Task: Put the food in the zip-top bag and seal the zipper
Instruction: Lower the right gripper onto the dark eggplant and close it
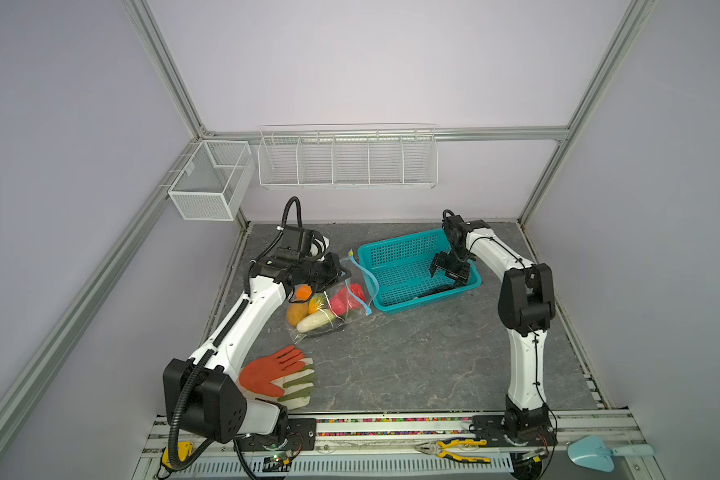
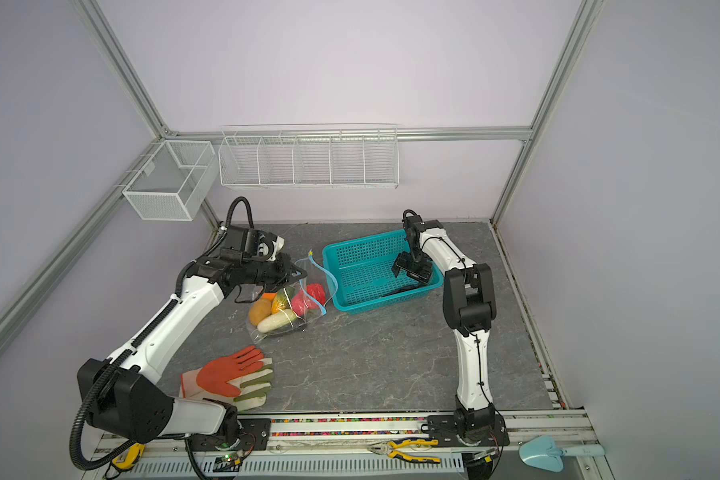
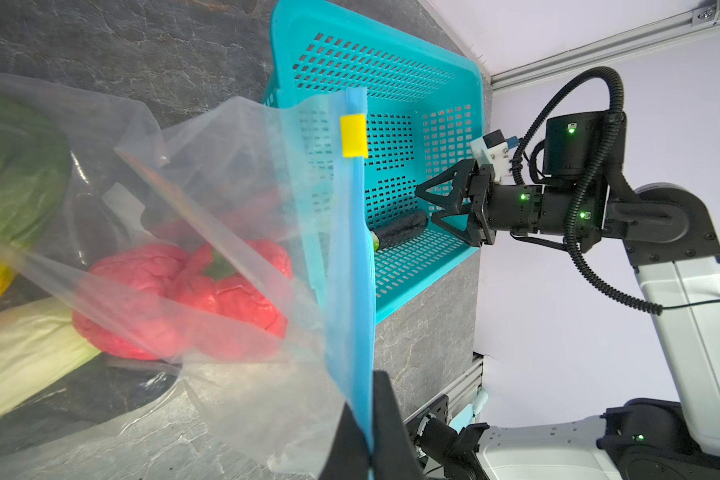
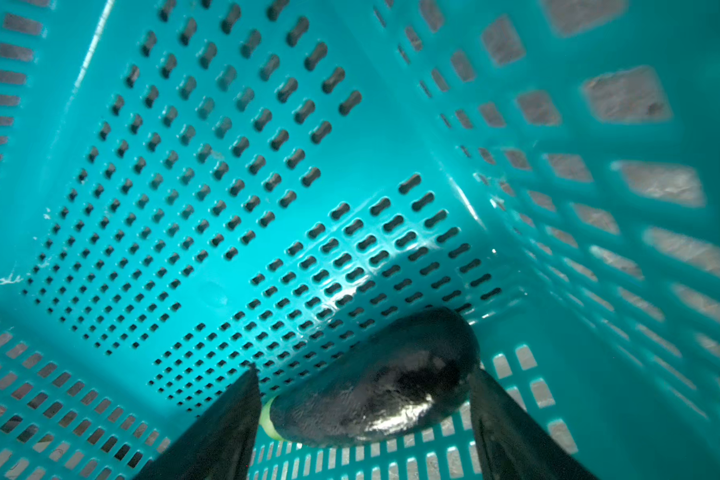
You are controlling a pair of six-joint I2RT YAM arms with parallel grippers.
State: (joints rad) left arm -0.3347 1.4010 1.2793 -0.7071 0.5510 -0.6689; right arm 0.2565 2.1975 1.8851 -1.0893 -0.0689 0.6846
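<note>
The clear zip-top bag (image 1: pixel 336 305) (image 3: pixel 225 174) lies on the table left of the teal basket (image 1: pixel 395 249), mouth toward the basket. Inside it are red pieces (image 3: pixel 208 291), a white-green cabbage (image 1: pixel 314 321), a yellow-brown piece (image 1: pixel 294 313) and an orange piece (image 1: pixel 304 291). My left gripper (image 3: pixel 371 419) is shut on the light-blue zipper (image 3: pixel 356 249), holding that edge up; the yellow slider (image 3: pixel 353 136) sits further along the strip. My right gripper (image 4: pixel 362 372) is down in the basket, open, its fingers either side of a dark purple eggplant (image 4: pixel 375 386) (image 3: pixel 400 224).
Orange-and-green gloves (image 1: pixel 279 374) lie at the front left by the left arm's base. Pliers (image 1: pixel 454 449) and a light-blue scoop (image 1: pixel 595 453) rest on the front rail. A wire rack (image 1: pixel 346 158) hangs on the back wall and a mesh box (image 1: pixel 208 178) on the left wall.
</note>
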